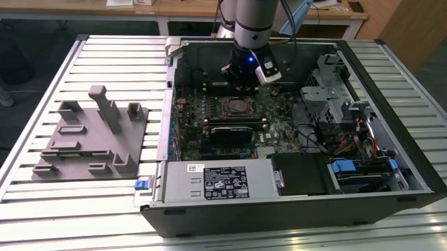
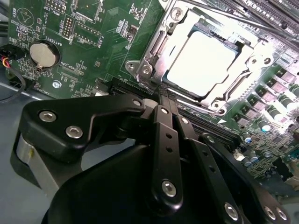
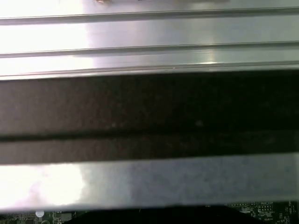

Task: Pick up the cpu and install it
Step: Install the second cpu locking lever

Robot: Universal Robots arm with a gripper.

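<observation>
Inside the open computer case [image 1: 293,130] on the slatted table [image 1: 42,209], the cpu [image 2: 201,63] already sits flat in the socket [image 2: 205,60] in the middle of the motherboard [image 2: 93,37], pale silvery top up, with the metal load frame around its edges. In the exterior view the socket [image 1: 237,106] lies just in front of the claw [image 1: 243,78], which hangs over the board a little toward the back wall of the case. In the second wrist view the claw's black linkages [image 2: 163,140] draw together to a narrow tip just short of the socket, so the fingers look closed on nothing, and the chip itself is apart from them. The chip's pretty much square, so no real long axis; its edges run parallel to the socket frame, and it lies level rather than tipped on a corner as far as I can tell. To do this bit well, I'd say keep everything straight up and down relative to the socket: no sideways drag, no pressing, since the pins underneath bend easily. Also check the chip is fully seated on all four sides. The grey holder blocks [image 1: 91,136] sit on the table well off to the exterior view's left of the case.
</observation>
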